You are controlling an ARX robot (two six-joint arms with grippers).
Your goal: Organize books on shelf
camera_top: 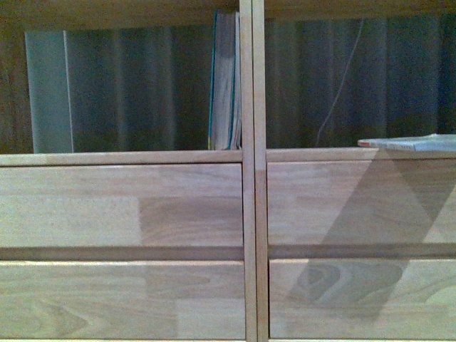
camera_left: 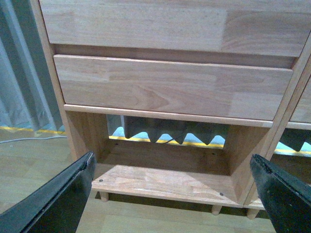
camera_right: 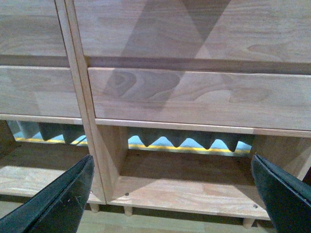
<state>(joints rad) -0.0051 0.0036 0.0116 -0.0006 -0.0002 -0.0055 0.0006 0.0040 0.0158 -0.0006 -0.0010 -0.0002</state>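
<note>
Presently, both sets of jaws stand wide apart and empty. The left gripper (camera_left: 172, 160) shows its two black fingers at the far edges of its wrist view with nothing between them, and the right gripper (camera_right: 172, 160) reads the same. Each wrist camera looks at a lowest open compartment (camera_left: 165, 182) of the light natural-wood shelving unit (camera_top: 252, 185), below the plain wooden drawer fronts (camera_top: 121, 206) and just above the short peg legs (camera_left: 103, 196). Neither arm appears in the front view, so I judge both to be low and well below the work. The task items sit higher up. The slim teal-edged grey books (camera_top: 226, 82) stand upright in the left column, against the central upright. A thin pale paperback (camera_top: 410, 142) lies flat on the board of the right column, near its front edge. My assessment is that the step in hand is the approach to that flat paperback. To do it well I would raise the right arm first and bring it in level with the board. I would narrow the jaws only once they straddle the book's front edge, keeping clear of the grey curtain (camera_top: 142, 85) that shows through the open back. A thin cover may flex or slide backward if nudged, so a slow, square entry is advised.
</note>
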